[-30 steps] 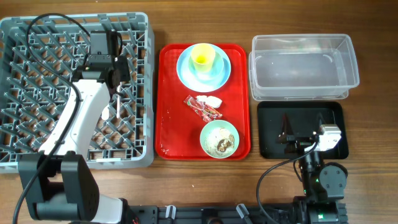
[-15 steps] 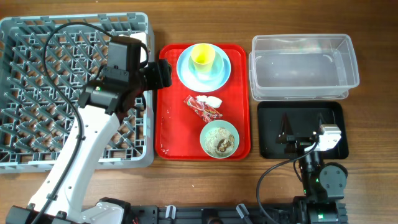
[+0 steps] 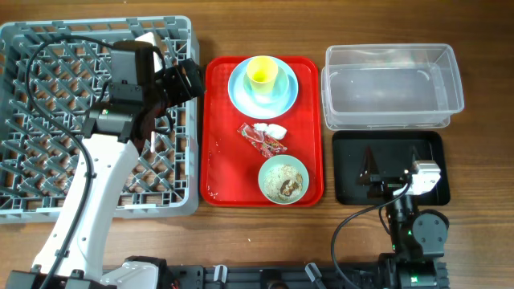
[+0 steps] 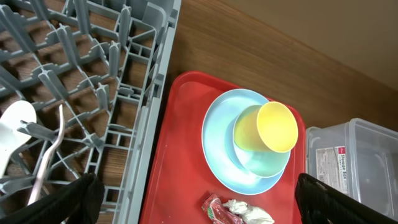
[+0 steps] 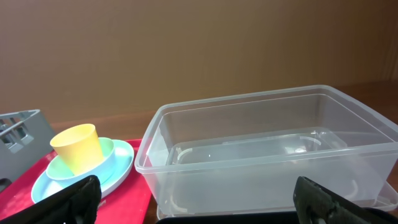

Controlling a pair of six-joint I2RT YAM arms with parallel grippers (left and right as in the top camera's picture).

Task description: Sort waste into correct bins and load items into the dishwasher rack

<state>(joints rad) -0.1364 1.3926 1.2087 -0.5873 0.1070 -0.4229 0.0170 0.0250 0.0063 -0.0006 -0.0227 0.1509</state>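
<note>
Left gripper (image 3: pixel 189 79), wide open and empty, faces yellow cup (image 4: pixel 277 126) nested in bowl (image 4: pixel 264 163) near worktop's far edge. An off-centre grasp could topple the stack. Right gripper (image 5: pixel 198 205) likewise spread, empty.

The only print is a white sticker (image 4: pixel 324 167) on the clear tub (image 4: pixel 364 155), at four o'clock in the left wrist view, its largest lettering reading 'Storage Box'.

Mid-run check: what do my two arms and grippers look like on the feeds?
The left arm has a long white shell, black joint housings and a looping black cable. The left gripper is black. The right arm is mostly black, with a small white block near the wrist, tiny green lights and its own black lead. The right gripper is black too.
</note>
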